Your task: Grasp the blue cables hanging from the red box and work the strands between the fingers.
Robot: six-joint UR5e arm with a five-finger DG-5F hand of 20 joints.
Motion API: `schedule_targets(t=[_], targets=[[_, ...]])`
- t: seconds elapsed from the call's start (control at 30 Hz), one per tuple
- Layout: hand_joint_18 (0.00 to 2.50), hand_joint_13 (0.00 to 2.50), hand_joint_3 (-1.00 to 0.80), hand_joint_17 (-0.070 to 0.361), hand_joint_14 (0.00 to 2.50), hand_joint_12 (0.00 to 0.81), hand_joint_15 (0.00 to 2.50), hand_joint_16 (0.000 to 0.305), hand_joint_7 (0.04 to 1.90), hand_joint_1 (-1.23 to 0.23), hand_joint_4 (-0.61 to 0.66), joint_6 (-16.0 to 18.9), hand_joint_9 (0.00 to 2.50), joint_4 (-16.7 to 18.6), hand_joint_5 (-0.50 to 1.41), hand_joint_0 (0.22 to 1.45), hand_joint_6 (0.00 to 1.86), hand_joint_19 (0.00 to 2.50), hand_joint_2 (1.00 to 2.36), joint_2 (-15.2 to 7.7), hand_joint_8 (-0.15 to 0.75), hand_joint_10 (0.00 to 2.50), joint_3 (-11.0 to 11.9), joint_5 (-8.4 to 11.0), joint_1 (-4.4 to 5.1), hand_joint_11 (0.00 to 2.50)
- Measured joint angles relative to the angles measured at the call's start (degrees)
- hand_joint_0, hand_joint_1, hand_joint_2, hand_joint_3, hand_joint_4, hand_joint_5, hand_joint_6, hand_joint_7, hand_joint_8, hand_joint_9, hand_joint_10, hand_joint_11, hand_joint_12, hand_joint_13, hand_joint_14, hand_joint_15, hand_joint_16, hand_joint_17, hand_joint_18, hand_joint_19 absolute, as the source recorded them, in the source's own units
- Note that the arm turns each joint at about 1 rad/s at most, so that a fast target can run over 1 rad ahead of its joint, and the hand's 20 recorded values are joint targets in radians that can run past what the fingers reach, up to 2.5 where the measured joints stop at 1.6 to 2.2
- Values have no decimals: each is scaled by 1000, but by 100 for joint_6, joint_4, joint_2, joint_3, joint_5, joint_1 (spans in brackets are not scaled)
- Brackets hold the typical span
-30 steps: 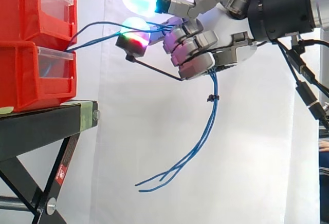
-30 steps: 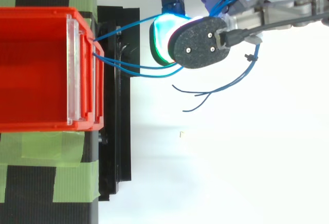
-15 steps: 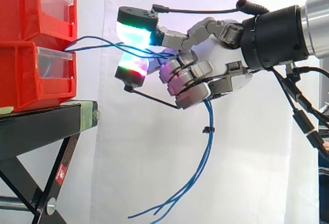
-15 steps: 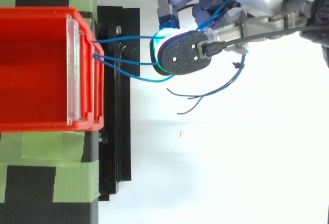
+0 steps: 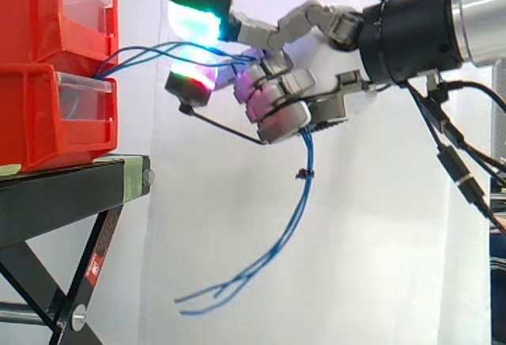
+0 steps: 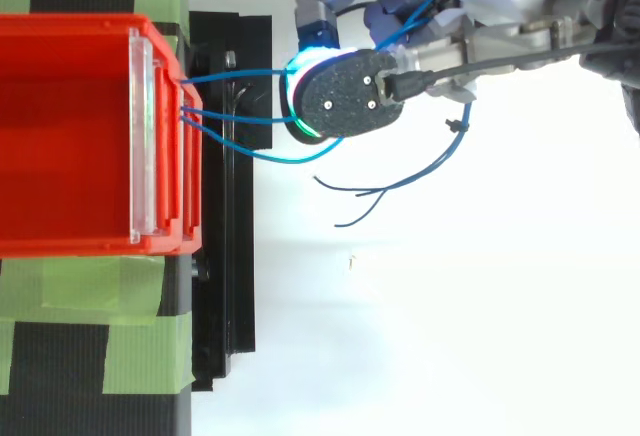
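Side view: hand curls round the blue cables, which run from the red box and dangle below it.

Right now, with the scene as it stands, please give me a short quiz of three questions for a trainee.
1. Where do the cables start? A: the red bins; B: the floor; C: the curtain.
2. True or false: the free cable ends lie in a bin.
3. Fill in: the hand is ____ on the cables.
Key: 1 A. 2 False, they hang in the air below the hand. 3 Shut, its fingers are curled round the strands.
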Motion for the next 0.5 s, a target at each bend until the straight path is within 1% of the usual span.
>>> schedule_targets(t=[0.07,0.2,0.3,0.5], targets=[[1391,1023,-945,142,2500,431,1295,63,1346,-636,214,-58,908,-161,295,757,535,1652,1002,0,350,2500,134,-16,-10,1993],[1391,1023,-941,142,2500,431,1295,63,1346,-637,218,-162,908,-466,290,759,547,1652,1002,0,350,2500,324,-33,-23,1993],[1391,1023,-938,142,2500,431,1295,63,1339,-637,216,-192,908,-569,283,759,566,1652,1002,0,350,2500,385,-36,-25,1993],[1391,1023,-938,142,2500,431,1295,63,1321,-639,213,-199,908,-611,262,756,602,1652,1003,2,350,2500,433,-45,-27,1993]])
